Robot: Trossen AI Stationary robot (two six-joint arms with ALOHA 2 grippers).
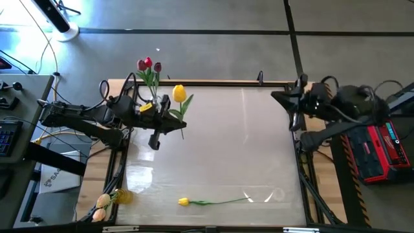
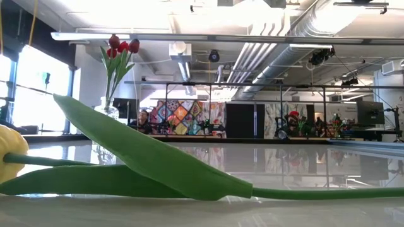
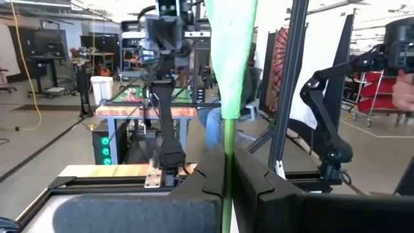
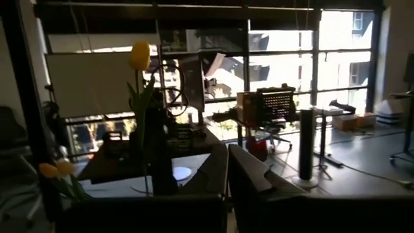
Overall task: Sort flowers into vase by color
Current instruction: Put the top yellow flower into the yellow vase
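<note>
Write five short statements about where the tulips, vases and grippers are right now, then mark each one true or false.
1. The left gripper is shut on the stem of a yellow tulip. True; the left wrist view shows the green stem clamped between its fingers.
2. The far vase holds yellow tulips. False; it holds the red tulips.
3. Another yellow tulip lies flat on the table near the front edge. True.
4. The right gripper holds a cream tulip. False; it holds nothing and waits at the table's far right corner.
5. Every tulip is already in a vase. False; one is held and one lies on the table.
</note>
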